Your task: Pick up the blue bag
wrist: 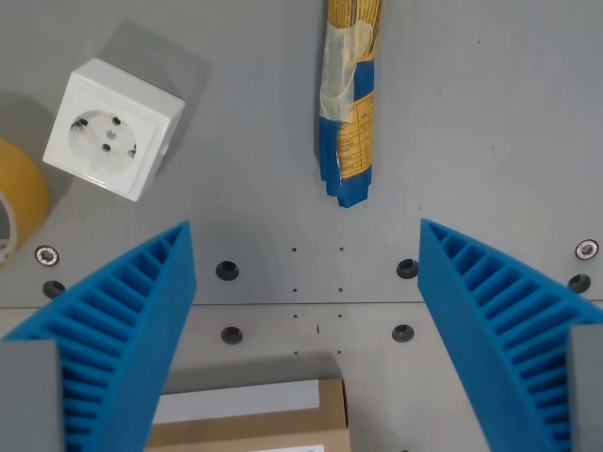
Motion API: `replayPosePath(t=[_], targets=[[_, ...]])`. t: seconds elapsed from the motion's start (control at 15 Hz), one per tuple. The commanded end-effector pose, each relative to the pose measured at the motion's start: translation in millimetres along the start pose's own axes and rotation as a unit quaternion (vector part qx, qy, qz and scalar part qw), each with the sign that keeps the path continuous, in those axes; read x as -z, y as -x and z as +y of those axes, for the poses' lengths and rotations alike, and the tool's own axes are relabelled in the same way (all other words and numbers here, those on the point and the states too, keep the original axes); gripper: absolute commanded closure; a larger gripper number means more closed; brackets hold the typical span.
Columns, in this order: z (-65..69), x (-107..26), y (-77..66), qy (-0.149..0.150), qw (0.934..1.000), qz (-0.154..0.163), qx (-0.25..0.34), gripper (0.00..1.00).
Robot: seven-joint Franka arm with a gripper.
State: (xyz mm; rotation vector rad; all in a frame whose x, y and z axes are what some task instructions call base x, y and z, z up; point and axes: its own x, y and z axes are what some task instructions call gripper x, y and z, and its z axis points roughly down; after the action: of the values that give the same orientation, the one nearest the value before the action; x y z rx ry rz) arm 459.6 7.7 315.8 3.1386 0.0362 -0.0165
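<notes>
Blue bag [347, 104] lies lengthwise ahead of the empty gripper [306, 311], fingers [132, 320] spread wide: advance until they straddle its narrow width, then descend and close.

Single wrist cam, looked straight down on the grey table [490, 141] from close above. Both blue fingers [132, 330] framed the bottom corners of the shot. No second view, so no overlap to report.
</notes>
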Motion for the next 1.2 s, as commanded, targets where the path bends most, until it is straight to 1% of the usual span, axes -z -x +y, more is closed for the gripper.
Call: replayPosePath(t=[0.07, 0.27, 0.47, 1.2], targets=[[0.0, 2.9, 0.0, 0.0, 1.0, 0.003, 0.0, 0.0], [0.2, 1.4, -0.2, 0.0, 1.0, 0.004, 0.001, 0.0], [1.3, -5.6, -1.0, -0.001, 0.9999, 0.011, 0.004, 0.0], [15.4, -59.7, -8.7, -0.013, 0.998, 0.056, 0.028, 0.0]])
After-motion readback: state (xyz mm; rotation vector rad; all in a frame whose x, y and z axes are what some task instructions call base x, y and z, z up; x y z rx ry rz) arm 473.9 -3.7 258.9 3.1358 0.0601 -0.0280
